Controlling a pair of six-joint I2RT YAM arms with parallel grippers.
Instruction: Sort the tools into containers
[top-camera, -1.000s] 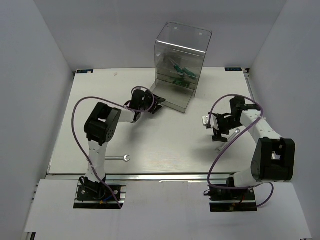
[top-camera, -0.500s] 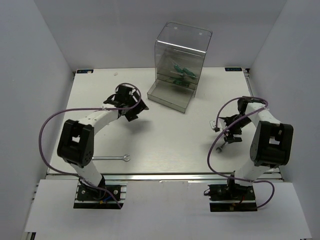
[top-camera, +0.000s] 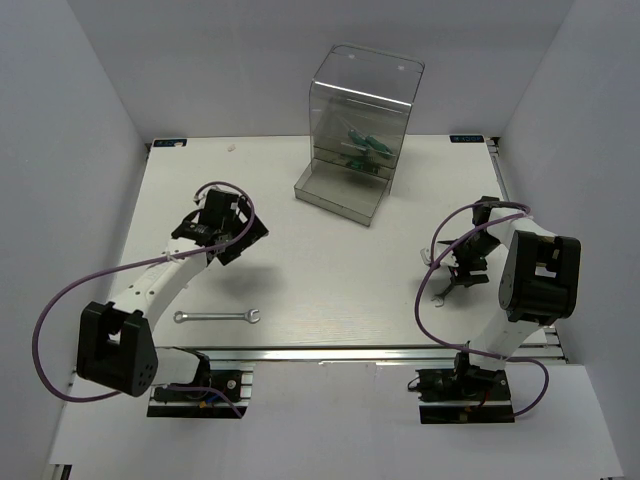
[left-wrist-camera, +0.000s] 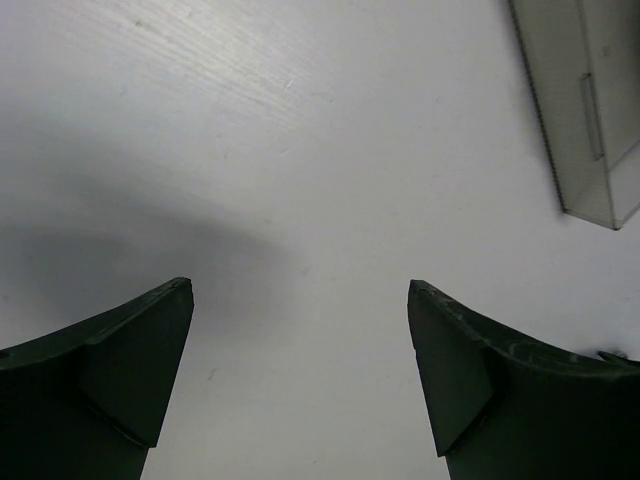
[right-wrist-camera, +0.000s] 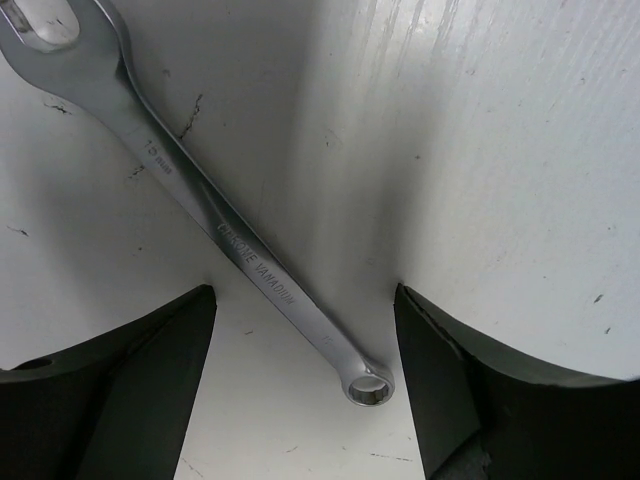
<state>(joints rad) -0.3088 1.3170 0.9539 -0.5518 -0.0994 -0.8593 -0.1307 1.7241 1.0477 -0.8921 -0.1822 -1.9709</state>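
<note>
While the left pincer gapes above the table, the right pincer stands open astride a seemingly untouched wrench.

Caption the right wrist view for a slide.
Open right gripper straddles a slim silver wrench lying diagonally on the white table.

A slim silver wrench lies flat on the white table, slanting from far left to near middle. Its ring end sits low between the two dark fingers, closer to the right one. The fingers stand wide apart, neither touching it. Its shaft reads "CHROME VANADIUM".
</note>
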